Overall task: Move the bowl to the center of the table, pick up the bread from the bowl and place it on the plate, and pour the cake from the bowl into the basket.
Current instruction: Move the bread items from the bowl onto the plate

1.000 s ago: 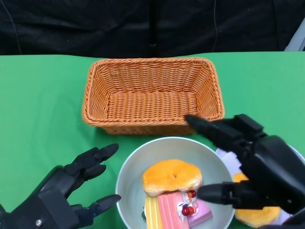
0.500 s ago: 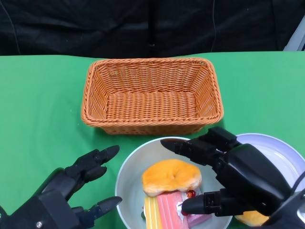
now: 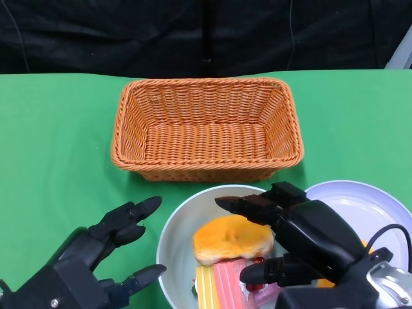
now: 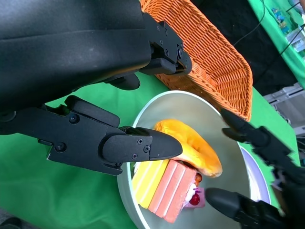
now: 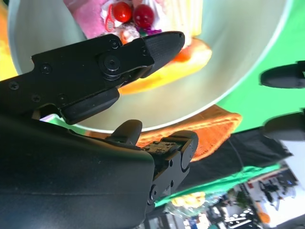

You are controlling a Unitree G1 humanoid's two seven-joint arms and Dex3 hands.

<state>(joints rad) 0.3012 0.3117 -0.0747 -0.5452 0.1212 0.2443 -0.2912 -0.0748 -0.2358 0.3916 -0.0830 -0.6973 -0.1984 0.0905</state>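
The grey bowl sits at the table's near edge, in front of the wicker basket. In it lie a golden bread roll and a striped cake slice with red cherries. My right hand hovers over the bowl's right side, fingers spread just above the bread and holding nothing. Left of the bowl, my left hand is open and apart from the rim. The white plate lies to the right, partly hidden by my right hand.
The empty basket stands directly behind the bowl, close to its far rim. A black backdrop runs along the table's far edge. Bare green cloth shows on both sides of the basket.
My right hand has come down over the bowl's right side, its fingers now above the bread. The left hand has stayed where it was.
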